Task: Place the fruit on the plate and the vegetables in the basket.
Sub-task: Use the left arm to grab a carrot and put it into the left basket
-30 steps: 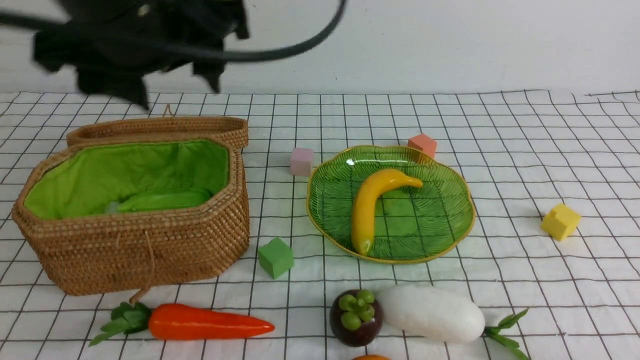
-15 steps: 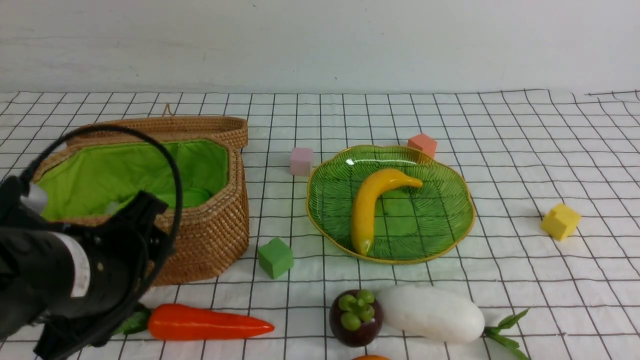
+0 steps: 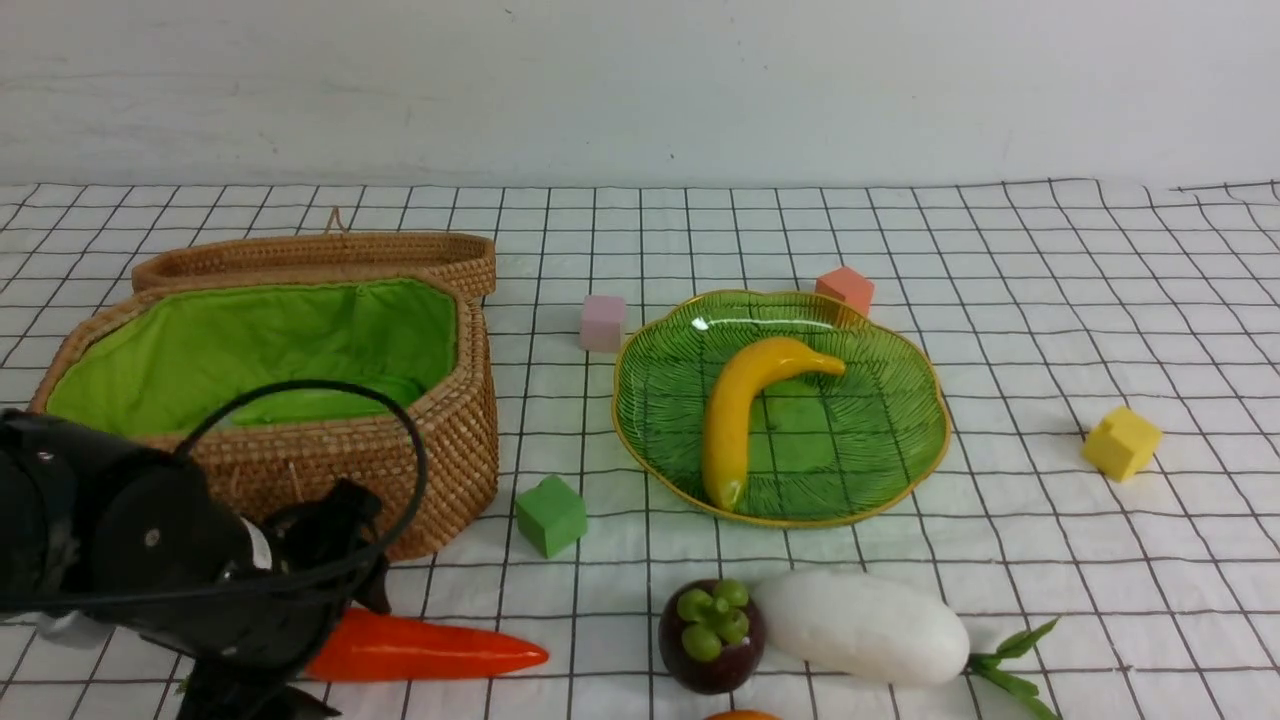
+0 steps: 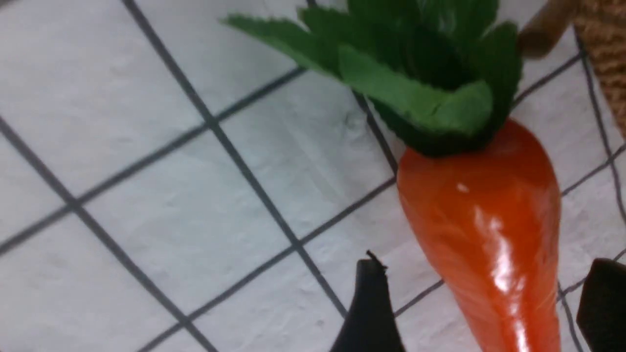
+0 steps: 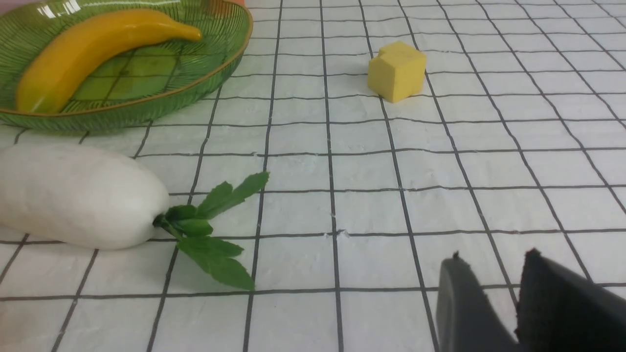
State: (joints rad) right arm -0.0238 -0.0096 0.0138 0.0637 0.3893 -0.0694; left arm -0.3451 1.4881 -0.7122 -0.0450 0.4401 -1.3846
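Step in hand: the carrot (image 4: 479,220) was being approached for pickup by the left arm; no grip had been made.
Left gripper (image 4: 484,278): the jaws were spread wide and set on either side of the carrot's thick orange body, just below the leaves. No contact could be seen on either side.
Carrot position: it was laid flat on the gridded cloth (image 3: 1050,330), just in front of the wicker basket (image 3: 440,470), with its leaves toward the robot's left.
Right gripper (image 5: 494,259): the jaws were parted narrowly, nothing was held, and bare cloth lay under them near the leaf end of the radish (image 3: 860,625).
Basket: the lid was folded back; a long green item, judged to be the cucumber (image 3: 320,400), was seen against the lining.
Plate (image 3: 790,522): only the banana (image 3: 740,410) was carried.
Not yet sorted: the mangosteen (image 3: 712,635), placed against the radish; the mango (image 3: 742,715), shown only as a sliver at the frame's lower edge.
Next move, as judged: the jaws are to be closed on the thick part, since the glossy taper may slip. The carrot is then to be lifted above the basket wall and released over the lining.
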